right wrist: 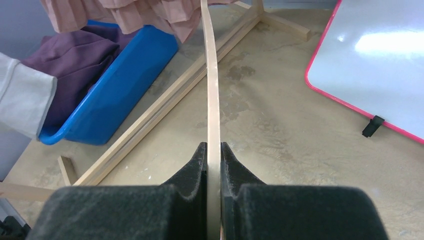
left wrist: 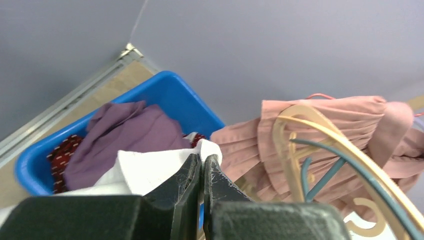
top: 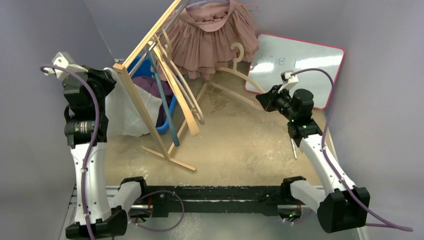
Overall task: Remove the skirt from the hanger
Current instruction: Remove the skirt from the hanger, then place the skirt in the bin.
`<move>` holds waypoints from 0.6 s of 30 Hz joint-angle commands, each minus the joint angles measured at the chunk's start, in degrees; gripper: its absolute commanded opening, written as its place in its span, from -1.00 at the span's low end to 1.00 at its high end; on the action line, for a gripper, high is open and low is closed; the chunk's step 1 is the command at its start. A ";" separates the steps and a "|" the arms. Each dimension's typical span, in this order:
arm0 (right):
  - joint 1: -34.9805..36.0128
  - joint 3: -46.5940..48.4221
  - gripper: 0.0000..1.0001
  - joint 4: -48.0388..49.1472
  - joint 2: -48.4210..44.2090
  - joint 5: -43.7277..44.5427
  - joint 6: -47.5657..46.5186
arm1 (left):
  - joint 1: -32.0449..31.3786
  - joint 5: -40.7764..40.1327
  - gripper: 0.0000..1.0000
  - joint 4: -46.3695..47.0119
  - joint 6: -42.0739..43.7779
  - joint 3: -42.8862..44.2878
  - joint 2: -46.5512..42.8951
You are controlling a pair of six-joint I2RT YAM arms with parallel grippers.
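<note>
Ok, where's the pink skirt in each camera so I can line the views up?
Top external: pink skirt at top centre.
Left wrist: pink skirt right of centre.
Right wrist: pink skirt along the top-left edge.
Shared landmark: blue bin, visible in all three.

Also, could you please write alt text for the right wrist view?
The right gripper is shut on a wooden hanger that runs up to a pink skirt; a blue basket of clothes sits left, a whiteboard right.
</note>
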 commanded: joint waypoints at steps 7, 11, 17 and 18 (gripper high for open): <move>-0.05 2.61 -1.00 1.22 -4.48 -0.89 -1.38 | 0.23 12.04 -1.00 24.05 -16.19 3.87 10.07; -0.04 2.38 -1.00 1.20 -4.97 -0.97 -1.38 | 0.33 14.28 -1.00 28.62 -20.18 7.43 13.68; -0.03 2.22 -1.00 1.21 -5.14 -1.52 -1.37 | 0.42 17.59 -1.00 34.89 -25.92 12.49 18.98; -0.03 2.18 -1.00 1.31 -5.26 -1.58 -1.32 | 0.43 18.40 -1.00 36.24 -26.85 13.05 19.65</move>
